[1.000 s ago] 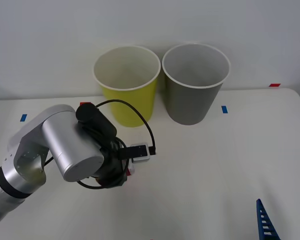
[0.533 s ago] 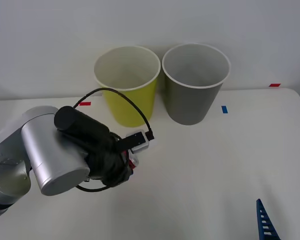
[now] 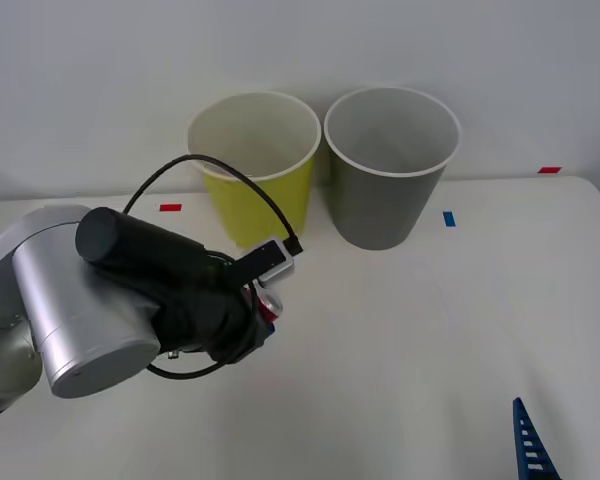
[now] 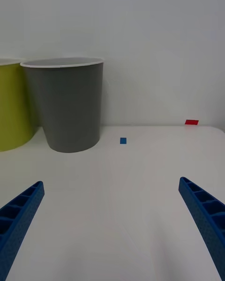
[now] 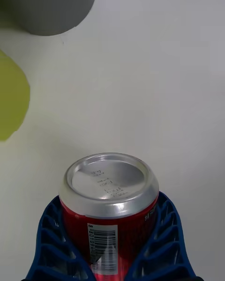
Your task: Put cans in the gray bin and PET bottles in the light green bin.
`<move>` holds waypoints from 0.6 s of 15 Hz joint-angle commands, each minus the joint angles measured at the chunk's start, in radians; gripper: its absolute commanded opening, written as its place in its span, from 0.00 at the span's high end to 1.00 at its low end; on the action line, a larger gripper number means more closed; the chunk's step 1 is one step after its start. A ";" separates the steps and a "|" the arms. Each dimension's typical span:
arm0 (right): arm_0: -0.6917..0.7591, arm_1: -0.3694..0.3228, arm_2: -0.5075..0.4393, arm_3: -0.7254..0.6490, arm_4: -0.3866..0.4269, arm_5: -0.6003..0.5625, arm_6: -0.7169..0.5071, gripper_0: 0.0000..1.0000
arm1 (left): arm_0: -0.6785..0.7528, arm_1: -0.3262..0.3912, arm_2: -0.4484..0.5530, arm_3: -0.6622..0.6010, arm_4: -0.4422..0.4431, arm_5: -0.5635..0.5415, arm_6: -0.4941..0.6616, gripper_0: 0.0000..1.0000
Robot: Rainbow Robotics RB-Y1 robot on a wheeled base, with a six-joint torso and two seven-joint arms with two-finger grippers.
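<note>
The right gripper is held level well above the counter, fingers spread wide; the left gripper, its forearm angled down across the counter's left side, is clamped on the red can. Beyond it stand the light green bin and the gray bin, side by side.

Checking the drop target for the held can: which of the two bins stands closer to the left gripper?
The light green bin; the gray bin stands beyond it, farther from the left gripper gripping the can.

The can is red with a shiny silver end and a white barcode patch, sitting between ribbed blue fingers. Upper left of the front view there's a yellow-green bin with a white rim, and next to it a gray bin, also white-rimmed.
</note>
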 commanded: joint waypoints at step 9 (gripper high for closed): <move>0.000 0.000 0.000 0.000 0.000 0.000 0.000 0.00 | 0.097 -0.047 0.494 -0.214 0.303 -0.148 0.038 0.99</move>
